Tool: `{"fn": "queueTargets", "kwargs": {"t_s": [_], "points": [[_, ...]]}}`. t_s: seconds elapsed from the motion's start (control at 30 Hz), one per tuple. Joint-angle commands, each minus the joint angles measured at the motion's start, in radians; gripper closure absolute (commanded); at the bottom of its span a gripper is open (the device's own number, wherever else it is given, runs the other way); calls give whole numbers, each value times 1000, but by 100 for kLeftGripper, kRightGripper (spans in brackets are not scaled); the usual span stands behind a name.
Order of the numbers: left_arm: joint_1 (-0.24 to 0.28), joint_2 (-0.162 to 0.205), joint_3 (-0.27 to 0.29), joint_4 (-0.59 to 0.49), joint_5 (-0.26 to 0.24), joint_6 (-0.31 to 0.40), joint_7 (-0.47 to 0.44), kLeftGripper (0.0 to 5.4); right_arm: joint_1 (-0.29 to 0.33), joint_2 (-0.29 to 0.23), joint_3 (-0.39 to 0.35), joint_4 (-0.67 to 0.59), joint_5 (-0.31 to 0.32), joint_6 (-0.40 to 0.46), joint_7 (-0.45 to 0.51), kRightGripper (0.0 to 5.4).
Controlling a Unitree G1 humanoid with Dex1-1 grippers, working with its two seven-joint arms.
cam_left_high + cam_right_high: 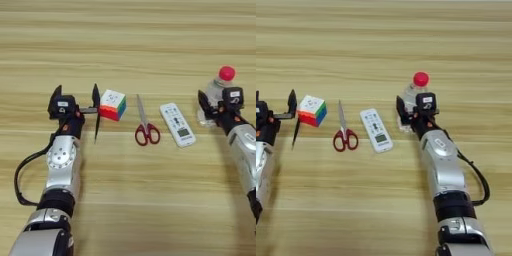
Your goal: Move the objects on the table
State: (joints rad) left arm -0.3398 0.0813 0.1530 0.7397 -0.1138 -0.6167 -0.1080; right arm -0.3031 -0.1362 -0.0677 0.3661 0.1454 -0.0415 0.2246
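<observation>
Lying in a row across the wooden table [128, 45] were five things, one of each: a pen [97, 129], a puzzle cube [112, 104], a pair of scissors [145, 125], a remote control [177, 124] and a bottle [415, 92] with a red cap. The pen lay furthest to the robot's left, just beside the cube; the scissors and the remote came next, near each other but apart; the bottle stood upright at the far right end. The left gripper [76, 97] sat over the table just left of the cube, its two fingers spread wide, holding nothing, with the pen just below its right finger. The right gripper [415, 107] was at the bottle, and its fingers held it.
</observation>
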Motion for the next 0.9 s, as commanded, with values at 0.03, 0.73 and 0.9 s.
{"fn": "queueTargets", "kwargs": {"t_s": [0.03, 0.73, 0.9], "points": [[-6, -2, -3, 5, 13, -7, 8, 0, 52, 22, 24, 37, -7, 64, 9, 217], [-14, -2, -3, 20, 11, -10, 11, 0, 57, 4, 31, -37, -67, -20, -14, 25], [-15, -2, -4, 22, 11, -11, 11, 0, 56, 3, 30, -37, -66, -22, -15, 1]]}}
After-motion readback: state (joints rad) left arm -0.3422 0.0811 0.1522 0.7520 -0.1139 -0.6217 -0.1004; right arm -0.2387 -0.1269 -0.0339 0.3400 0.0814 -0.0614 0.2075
